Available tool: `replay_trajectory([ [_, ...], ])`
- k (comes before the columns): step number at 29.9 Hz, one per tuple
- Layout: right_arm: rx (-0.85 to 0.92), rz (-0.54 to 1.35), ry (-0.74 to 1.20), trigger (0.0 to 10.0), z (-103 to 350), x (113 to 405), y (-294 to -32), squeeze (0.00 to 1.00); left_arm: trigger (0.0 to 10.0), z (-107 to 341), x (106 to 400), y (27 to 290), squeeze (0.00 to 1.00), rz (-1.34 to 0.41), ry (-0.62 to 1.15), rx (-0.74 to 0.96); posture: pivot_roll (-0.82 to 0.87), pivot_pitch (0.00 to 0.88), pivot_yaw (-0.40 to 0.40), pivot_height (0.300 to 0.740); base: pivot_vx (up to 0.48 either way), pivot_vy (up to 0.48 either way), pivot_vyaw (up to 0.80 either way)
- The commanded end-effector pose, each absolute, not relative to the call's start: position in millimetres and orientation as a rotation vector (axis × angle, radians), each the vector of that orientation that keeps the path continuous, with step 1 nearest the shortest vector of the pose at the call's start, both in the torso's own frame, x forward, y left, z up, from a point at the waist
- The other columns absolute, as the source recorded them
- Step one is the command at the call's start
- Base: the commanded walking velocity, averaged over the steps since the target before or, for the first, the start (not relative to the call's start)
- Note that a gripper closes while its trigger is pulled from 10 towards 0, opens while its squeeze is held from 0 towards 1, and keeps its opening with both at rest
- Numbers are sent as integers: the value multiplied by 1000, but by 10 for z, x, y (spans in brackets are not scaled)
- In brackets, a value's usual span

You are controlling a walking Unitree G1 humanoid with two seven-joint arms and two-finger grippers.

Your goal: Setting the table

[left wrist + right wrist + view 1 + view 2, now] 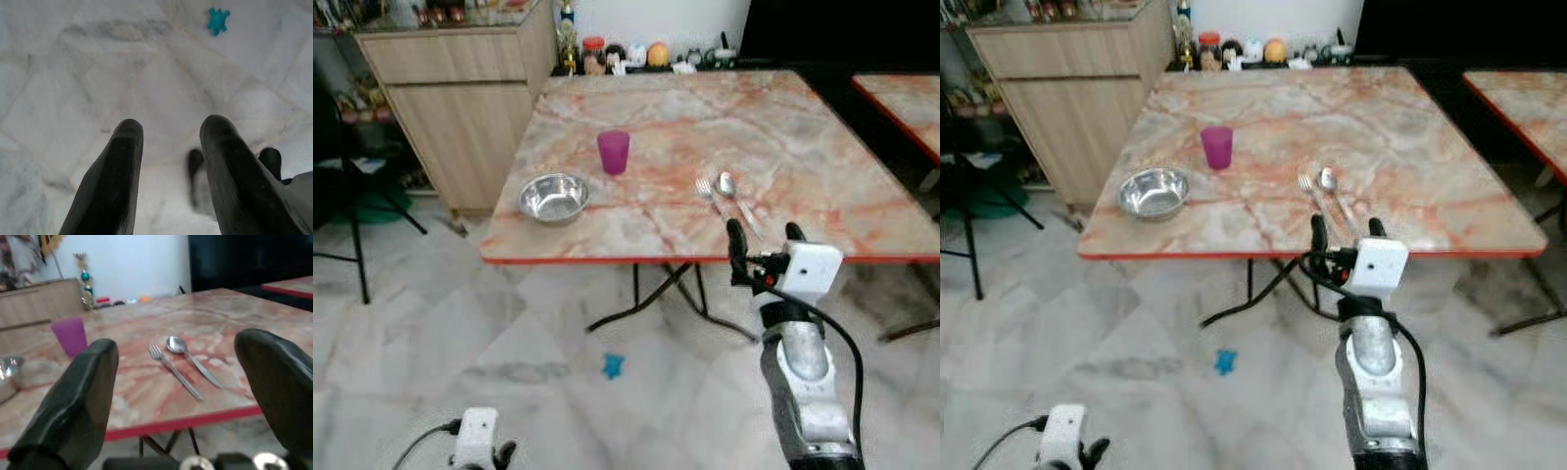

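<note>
- The left gripper (168, 147) hangs well above the marble floor (460, 323), its two black fingers (110, 181) spread apart with nothing between them; a small teal scrap (613, 366) lies on the tiles ahead of it.
- The table (822, 117), pink-veined marble with a red edge, stands in front of the robot.
- A steel bowl (553, 197) sits near the table's front left edge; from the head views it looks empty, only reflections inside.
- A magenta cup (614, 152) stands upright just behind and to the right of the bowl, apart from it; what is inside cannot be seen.
- A fork (710, 195) and a spoon (734, 199) lie side by side further right, close together, handles toward the front edge.
- The right gripper (766, 245) is raised at the table's front edge, just before the cutlery handles, fingers wide open and holding nothing.
- A wooden cabinet (460, 108) stands at the left; small jars and ornaments (636, 54) line the wall behind the table.
</note>
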State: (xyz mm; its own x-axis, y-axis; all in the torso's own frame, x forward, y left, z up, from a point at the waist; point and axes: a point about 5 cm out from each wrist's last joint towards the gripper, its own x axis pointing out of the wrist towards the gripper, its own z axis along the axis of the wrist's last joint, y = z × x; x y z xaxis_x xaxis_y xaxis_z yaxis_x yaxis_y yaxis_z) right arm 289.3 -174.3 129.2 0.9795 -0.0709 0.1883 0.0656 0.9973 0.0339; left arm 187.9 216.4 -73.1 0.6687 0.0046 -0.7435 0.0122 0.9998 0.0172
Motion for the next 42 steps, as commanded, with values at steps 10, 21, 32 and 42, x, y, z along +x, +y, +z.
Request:
replay_trajectory([
  [10,34,-55,-223,10000,1376,2918,-1688,0,10000,-719,1883,2224,0,6,845,35,-30,33,25,740,0,413,0],
  [21,37,-62,-216,10000,1357,2913,-1693,0,10000,-719,1892,2205,0,13,841,27,-17,47,19,740,0,413,0],
  [32,31,-54,-214,10000,1369,2944,-1697,0,10000,-714,1900,2201,0,23,831,32,-12,44,7,740,0,223,0],
  [42,25,-52,-206,10000,1350,2938,-1692,0,10000,-714,1899,2186,0,20,823,14,-11,46,7,740,0,0,0],
])
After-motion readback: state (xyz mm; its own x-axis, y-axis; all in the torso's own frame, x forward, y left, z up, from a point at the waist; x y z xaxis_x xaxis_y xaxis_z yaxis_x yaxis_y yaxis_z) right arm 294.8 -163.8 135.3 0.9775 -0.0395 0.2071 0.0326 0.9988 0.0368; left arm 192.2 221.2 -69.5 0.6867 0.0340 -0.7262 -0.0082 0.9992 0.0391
